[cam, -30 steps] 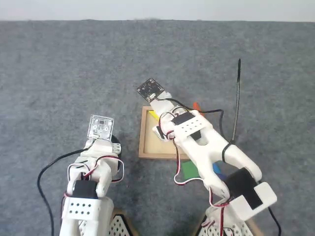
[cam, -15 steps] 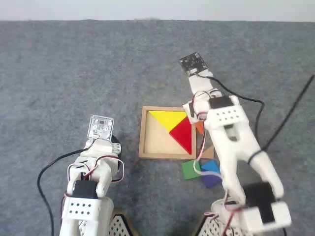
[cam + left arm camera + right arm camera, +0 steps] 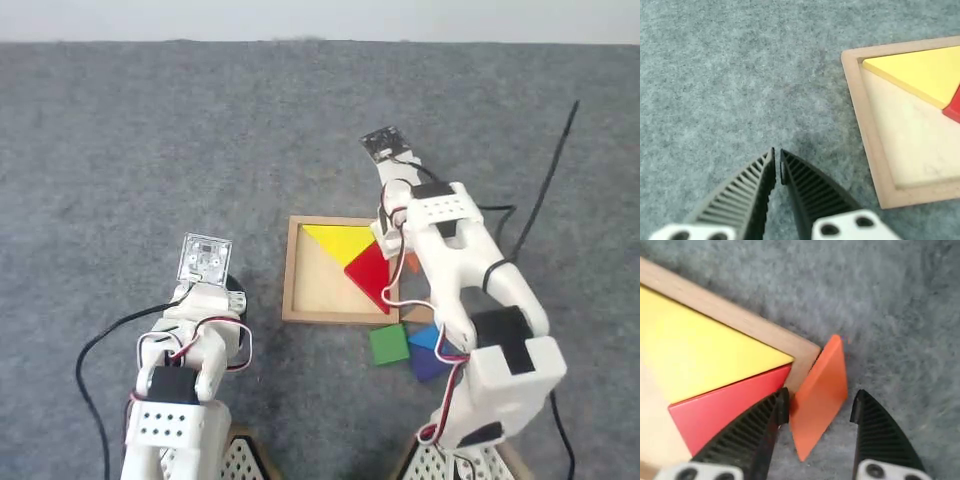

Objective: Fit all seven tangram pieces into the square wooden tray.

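Your right gripper [image 3: 821, 402], jaws spread, straddles the flat orange wooden piece [image 3: 822, 372] lying just outside the square wooden tray [image 3: 740, 316], touching its corner. It looks lined up to pinch the piece. Your left gripper [image 3: 776, 156], jaws pressed together, rests aside.

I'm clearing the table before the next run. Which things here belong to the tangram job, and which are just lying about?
Job: wooden tray, yellow triangle, red triangle, orange piece, green square, blue piece, purple piece, right gripper.
Lying about: nothing.
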Controlling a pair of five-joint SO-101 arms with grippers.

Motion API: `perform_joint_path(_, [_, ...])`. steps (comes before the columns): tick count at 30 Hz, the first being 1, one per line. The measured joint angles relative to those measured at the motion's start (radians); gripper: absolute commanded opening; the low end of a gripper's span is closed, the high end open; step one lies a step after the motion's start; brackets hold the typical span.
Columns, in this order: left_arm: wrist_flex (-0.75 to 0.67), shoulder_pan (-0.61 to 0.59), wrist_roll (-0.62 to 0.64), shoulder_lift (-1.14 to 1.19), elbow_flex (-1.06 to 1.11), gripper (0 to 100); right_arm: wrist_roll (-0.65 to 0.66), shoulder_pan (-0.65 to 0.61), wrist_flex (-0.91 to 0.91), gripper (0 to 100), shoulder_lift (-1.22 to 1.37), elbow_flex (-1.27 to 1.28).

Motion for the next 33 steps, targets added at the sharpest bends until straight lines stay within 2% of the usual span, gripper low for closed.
perform_joint_path(11, [0.0,0.0,0.0,0.0,0.0,2,0.002,0.189,0.0,22.2,0.002,-0.003])
perform_joint_path(26, [0.0,0.0,0.0,0.0,0.0,2,0.044,0.187,0.037,22.1,0.006,-0.02])
perform_joint_path(33, [0.0,0.0,0.0,0.0,0.0,2,0.057,0.184,0.044,22.1,0.121,-0.103])
